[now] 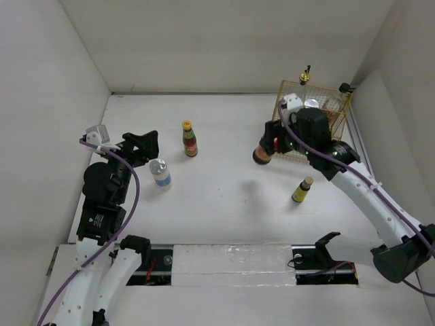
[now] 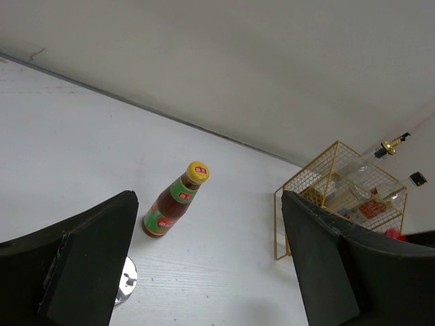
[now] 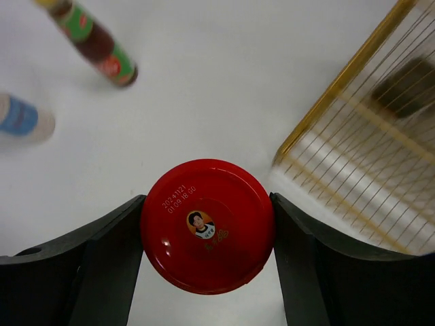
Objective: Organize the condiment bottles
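Right jaws grip the red-lidded jar (image 3: 207,224) between them; right of them the basket (image 3: 340,83) holds bottles (image 2: 370,207). Left jaws gape empty; ahead, the yellow-capped bottle (image 2: 175,202) stands on the bench (image 2: 68,136).

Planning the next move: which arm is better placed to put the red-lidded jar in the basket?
Right. The right tool is shut on the red-lidded jar beside the basket; the left tool is open, far off by the yellow-capped bottle.

Robot lab: bare white-walled test table (image 1: 224,204)
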Action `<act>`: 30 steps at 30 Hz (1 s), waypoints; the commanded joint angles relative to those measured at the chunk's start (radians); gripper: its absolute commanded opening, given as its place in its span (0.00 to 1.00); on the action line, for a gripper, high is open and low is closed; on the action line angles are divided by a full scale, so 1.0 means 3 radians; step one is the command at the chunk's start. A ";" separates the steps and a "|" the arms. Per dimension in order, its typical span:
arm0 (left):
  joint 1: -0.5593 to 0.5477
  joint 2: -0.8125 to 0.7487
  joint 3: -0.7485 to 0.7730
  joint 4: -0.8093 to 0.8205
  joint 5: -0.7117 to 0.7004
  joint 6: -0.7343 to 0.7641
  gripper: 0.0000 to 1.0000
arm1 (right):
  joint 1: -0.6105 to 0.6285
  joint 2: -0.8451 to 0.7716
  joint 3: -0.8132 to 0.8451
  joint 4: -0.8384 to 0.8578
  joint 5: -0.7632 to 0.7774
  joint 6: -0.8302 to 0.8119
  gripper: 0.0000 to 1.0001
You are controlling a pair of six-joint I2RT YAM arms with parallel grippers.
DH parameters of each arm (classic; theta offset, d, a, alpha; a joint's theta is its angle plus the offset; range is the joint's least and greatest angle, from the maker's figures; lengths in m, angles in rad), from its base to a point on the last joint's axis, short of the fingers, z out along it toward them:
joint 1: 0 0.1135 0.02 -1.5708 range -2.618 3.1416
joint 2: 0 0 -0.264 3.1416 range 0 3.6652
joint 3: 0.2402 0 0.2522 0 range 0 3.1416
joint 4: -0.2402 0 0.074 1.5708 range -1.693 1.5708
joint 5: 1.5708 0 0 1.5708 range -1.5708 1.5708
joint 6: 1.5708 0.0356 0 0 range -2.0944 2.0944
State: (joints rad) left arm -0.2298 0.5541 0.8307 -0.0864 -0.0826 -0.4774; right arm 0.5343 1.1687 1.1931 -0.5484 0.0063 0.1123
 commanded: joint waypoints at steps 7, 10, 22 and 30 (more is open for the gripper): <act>-0.0026 0.0009 0.0003 0.0181 0.0015 0.0017 0.83 | -0.0880 0.0440 0.0767 0.1009 -0.0215 -0.0211 0.43; -0.0026 0.0009 0.0003 0.0181 0.0015 0.0017 0.83 | -0.1085 0.0588 0.0911 0.1096 -0.0328 -0.0211 0.43; -0.0026 0.0009 0.0003 0.0181 0.0015 0.0017 0.83 | -0.1351 0.0691 0.1003 0.1311 -0.0502 -0.0211 0.43; -0.0026 0.0009 0.0003 0.0181 0.0045 0.0017 0.83 | -0.1469 0.0829 0.1141 0.1434 -0.0537 -0.0211 0.42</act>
State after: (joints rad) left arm -0.2298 0.5541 0.8307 -0.0864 -0.0803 -0.4774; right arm 0.1024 1.4410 1.4300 -0.3267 -0.1287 0.0483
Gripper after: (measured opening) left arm 0.825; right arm 0.731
